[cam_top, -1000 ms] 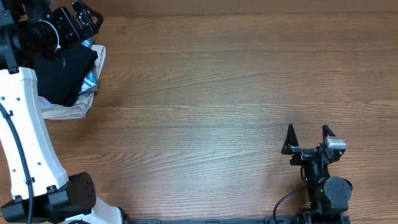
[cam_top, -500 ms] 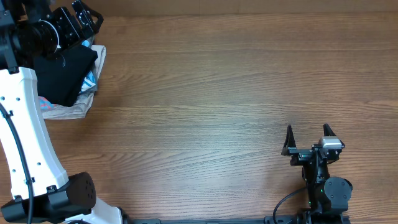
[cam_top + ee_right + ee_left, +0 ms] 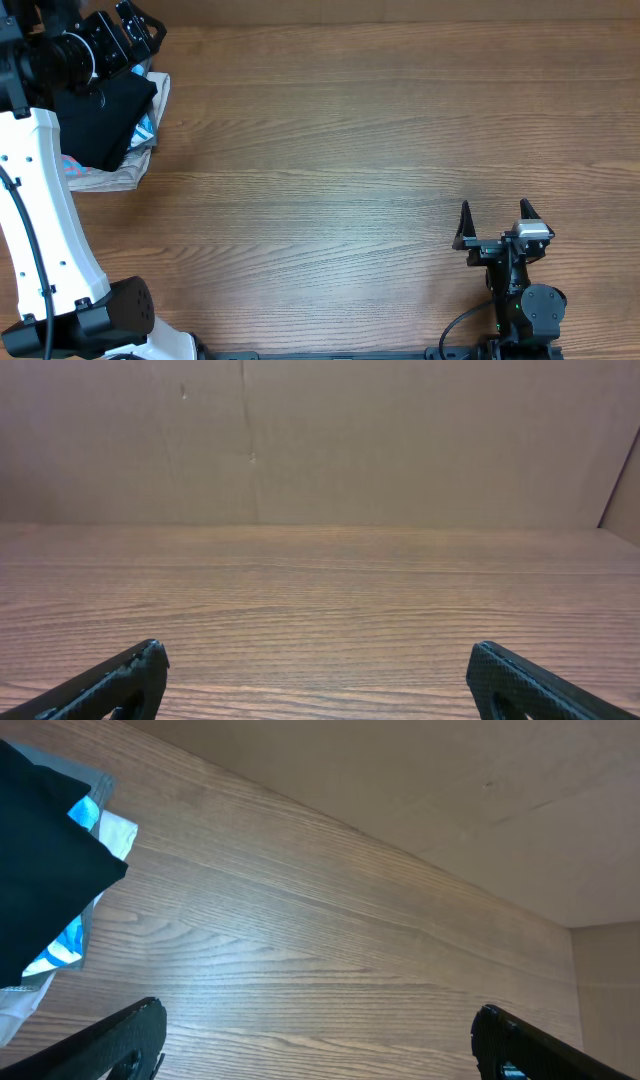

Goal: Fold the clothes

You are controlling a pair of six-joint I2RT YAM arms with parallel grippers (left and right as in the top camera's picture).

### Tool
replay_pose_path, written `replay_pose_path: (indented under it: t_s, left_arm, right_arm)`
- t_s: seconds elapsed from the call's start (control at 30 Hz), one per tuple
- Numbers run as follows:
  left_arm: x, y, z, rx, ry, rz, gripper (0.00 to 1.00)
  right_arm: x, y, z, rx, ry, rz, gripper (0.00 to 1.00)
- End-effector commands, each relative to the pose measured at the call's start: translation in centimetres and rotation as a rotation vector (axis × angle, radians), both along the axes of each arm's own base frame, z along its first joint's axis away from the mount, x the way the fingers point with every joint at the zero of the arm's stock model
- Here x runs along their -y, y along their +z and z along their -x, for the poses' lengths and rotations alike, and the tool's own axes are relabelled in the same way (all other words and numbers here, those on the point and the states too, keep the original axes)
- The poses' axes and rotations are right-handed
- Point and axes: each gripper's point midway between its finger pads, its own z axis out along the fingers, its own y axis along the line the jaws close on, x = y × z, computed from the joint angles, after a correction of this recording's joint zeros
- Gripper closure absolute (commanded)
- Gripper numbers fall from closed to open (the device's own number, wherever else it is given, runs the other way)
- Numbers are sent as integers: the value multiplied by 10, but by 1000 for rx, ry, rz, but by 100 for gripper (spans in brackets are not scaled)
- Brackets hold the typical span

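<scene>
Topping patterned garments [image 3: 115, 180], the T-shirt [image 3: 100, 130] (plain black) lies folded.

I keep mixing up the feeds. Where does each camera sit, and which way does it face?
Overhead: above the table, looking straight down; shows left hand far left, right hand near edge.
Left wrist: behind the left hand, tilted down across the table toward the wall; own fingers at bottom.
Right wrist: behind the right hand, level across the table to the wall; own fingers below.
Shared: overhead and left wrist both show the black T-shirt.
</scene>
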Motion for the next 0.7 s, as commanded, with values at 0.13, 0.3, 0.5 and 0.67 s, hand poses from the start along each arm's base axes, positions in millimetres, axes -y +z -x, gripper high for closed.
replay_pose_path:
  t_s: [0.13, 0.3, 0.5, 0.67]
  left_arm:
    - [0, 1, 2, 2, 3, -1, 0]
    - [0, 2, 2, 3, 3, -2, 0]
    - [0, 1, 2, 2, 3, -1, 0]
    - [-1, 3, 3, 5, 11, -10, 0]
  right_arm:
    - [0, -1, 0, 8, -1, 3, 0]
    - [0, -1, 0, 8, -1, 3, 0]
    - [0, -1, 0, 8, -1, 3, 0]
    - [0, -1, 0, 8, -1, 3, 0]
